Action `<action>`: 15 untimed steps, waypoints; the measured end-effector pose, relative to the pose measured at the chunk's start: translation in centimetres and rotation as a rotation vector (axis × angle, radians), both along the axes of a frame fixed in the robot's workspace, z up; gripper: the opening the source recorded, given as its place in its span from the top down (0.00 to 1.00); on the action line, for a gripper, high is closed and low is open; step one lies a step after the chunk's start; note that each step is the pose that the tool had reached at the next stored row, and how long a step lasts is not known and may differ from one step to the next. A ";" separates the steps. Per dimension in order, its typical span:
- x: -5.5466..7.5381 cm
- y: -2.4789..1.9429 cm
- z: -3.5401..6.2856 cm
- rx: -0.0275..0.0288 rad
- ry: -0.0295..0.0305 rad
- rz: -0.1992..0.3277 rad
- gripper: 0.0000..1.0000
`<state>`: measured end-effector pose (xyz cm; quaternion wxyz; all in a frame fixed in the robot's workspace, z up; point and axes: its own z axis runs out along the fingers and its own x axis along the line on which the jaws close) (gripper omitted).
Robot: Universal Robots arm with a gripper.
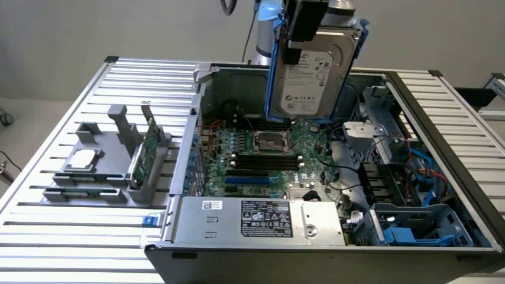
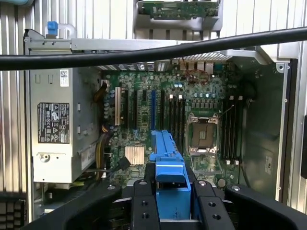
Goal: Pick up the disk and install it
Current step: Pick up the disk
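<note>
The disk hangs upright above the open computer case, clamped in the gripper — its black fingers pinch the blue carrier frame at the upper edge. We judge it a dense, stiff metal block, heavy for its size and sensitive to knocks; the plastic frame seems the safe place to hold, though smooth enough to slip if swung.

Around it, largest first: the slatted table; the motherboard below the disk; the grey power supply at the near wall; a blue-lined drive cage at the exterior view's right, with loose cables beside it — these, we think, are likeliest to snag. Well apart on the table, a green circuit card stands in a grey holder, a small square chip near it.
</note>
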<state>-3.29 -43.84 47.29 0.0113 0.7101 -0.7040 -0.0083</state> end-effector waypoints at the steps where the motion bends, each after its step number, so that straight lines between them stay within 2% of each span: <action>1: 0.3 -0.28 0.00 0.0000 0.0000 0.000 0.67; 15: 4.1 -4.23 0.00 0.0000 0.0000 0.000 0.67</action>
